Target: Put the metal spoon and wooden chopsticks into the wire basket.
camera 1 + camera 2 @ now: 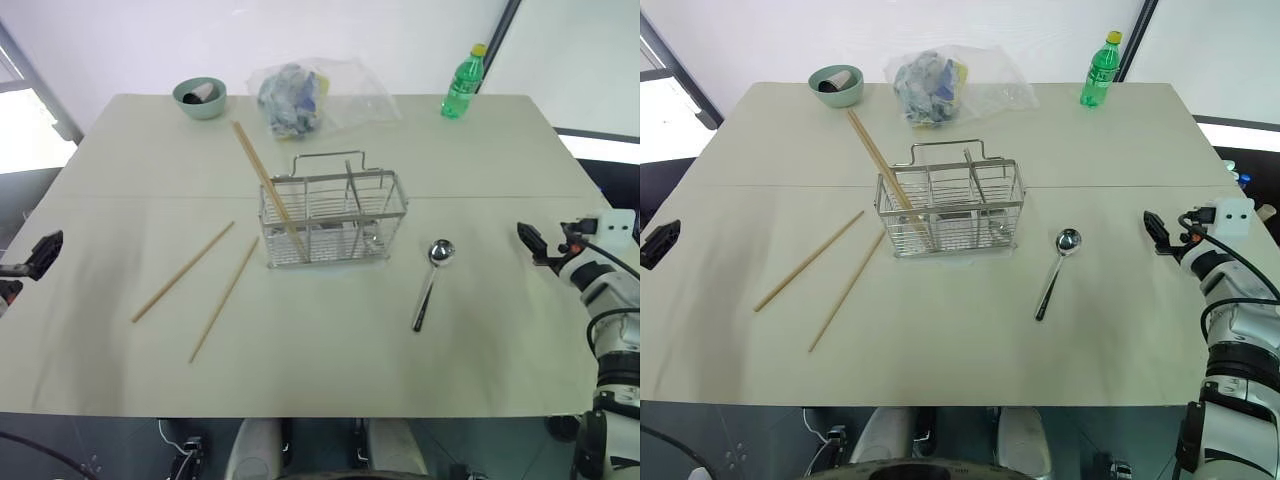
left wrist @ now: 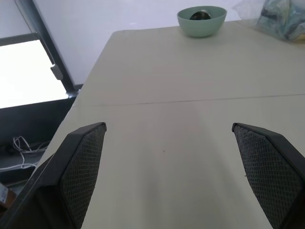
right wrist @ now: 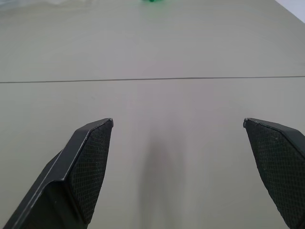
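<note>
The wire basket (image 1: 333, 220) stands upright in the middle of the table. Wooden chopsticks (image 1: 262, 175) lean in its left compartment, their upper ends pointing back and to the left. Two more chopsticks (image 1: 183, 271) lie flat on the table left of the basket, roughly parallel to each other. Right of the basket lies the metal spoon (image 1: 432, 280), bowl away from me and dark handle end toward me. My left gripper (image 2: 169, 126) hovers open over the table's left edge. At the right edge my right gripper (image 3: 178, 121) is open too, well right of the spoon. Both are empty.
At the back of the table (image 1: 500, 350) stand a green bowl (image 1: 200, 97) with something dark inside, a crumpled clear plastic bag (image 1: 300, 97) and a green bottle (image 1: 462, 85). A seam runs across the tabletop behind the basket.
</note>
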